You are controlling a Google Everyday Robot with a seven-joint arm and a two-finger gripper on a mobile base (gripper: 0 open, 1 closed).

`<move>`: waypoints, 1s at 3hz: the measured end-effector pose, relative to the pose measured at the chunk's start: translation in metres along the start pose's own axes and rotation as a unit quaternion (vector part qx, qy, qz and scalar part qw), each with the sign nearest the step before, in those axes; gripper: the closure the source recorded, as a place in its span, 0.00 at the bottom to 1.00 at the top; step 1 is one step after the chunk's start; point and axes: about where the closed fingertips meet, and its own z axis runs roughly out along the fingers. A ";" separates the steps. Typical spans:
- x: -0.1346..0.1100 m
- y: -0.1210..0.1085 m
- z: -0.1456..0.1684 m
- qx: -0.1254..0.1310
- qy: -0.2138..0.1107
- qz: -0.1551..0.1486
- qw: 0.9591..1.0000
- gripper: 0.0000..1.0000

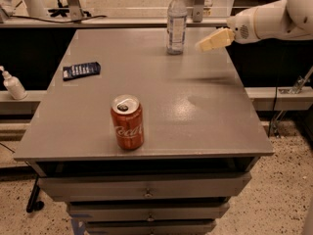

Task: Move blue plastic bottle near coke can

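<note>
Beside the blue plastic bottle (176,23), claw (215,39), state unclear; Coca-Cola-scripted coke can (127,123) well apart.

smooth plastic pincer (213,40) above low-sheen table (195,131)

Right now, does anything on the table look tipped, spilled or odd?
Nothing stands out. The blue plastic bottle stands upright and capped at the far edge, the coke can upright near the front, a dark packet flat at the left. The gripper hovers right of the bottle, not touching it.
</note>
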 end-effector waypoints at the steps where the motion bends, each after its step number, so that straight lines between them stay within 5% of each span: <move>1: -0.010 -0.004 0.034 -0.019 -0.022 0.033 0.999 0.00; 3: -0.010 -0.004 0.049 -0.020 -0.040 0.043 0.998 0.00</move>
